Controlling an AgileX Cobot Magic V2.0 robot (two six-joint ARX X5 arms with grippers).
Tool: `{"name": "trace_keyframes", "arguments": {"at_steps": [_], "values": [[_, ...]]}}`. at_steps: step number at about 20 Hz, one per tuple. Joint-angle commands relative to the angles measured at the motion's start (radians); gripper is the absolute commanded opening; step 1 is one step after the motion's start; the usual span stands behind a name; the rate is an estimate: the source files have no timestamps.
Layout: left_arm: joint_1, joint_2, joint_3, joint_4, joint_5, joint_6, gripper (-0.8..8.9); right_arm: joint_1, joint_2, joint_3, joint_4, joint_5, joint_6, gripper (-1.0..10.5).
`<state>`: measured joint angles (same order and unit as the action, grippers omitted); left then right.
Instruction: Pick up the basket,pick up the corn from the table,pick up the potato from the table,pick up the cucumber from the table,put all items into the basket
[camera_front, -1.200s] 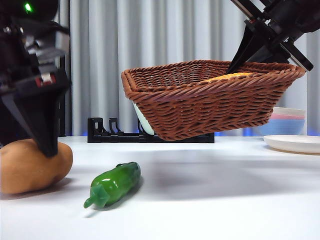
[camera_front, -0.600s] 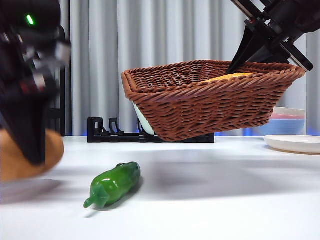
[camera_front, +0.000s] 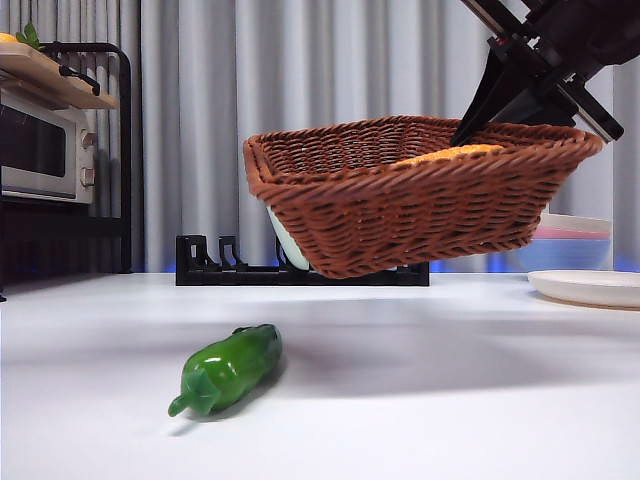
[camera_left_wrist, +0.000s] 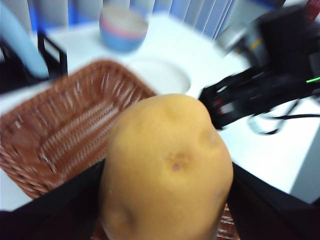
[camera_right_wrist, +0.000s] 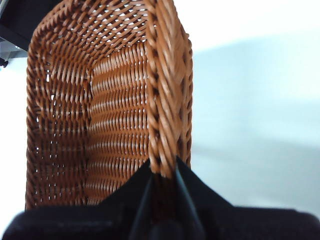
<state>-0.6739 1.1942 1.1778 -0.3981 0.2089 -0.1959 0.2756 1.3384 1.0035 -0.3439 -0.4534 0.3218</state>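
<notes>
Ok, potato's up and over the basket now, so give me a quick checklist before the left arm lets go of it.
1. Left gripper shut on the potato: ok.
2. Potato above the basket opening: ok in the left wrist view, though blurred.
3. Right gripper clamped on the basket rim, basket off the table: ok.
4. Basket level: not ok, it tilts.
5. Corn already inside: ok.
6. Cucumber on the table, next to fetch: ok.
</notes>
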Motion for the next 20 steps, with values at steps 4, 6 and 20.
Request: {"name": "trace_keyframes", "arguments": {"at_steps": [4, 6, 20], "values": [[-0.01, 0.322, 0.085, 0.008, -0.029, -0.014, -0.08, 0.01, 0.004, 0.008, 0.018, -0.012, 0.023, -0.1], [-0.019, 0.378, 0.104, 0.01, -0.053, -0.014, 0.05, 0.016, 0.004, 0.008, 0.018, -0.012, 0.023, -0.1], [-0.111, 0.296, 0.232, -0.254, -0.105, 0.033, 5.12, 0.025, 0.01, 0.008, 0.018, 0.041, 0.028, -0.1]]}}
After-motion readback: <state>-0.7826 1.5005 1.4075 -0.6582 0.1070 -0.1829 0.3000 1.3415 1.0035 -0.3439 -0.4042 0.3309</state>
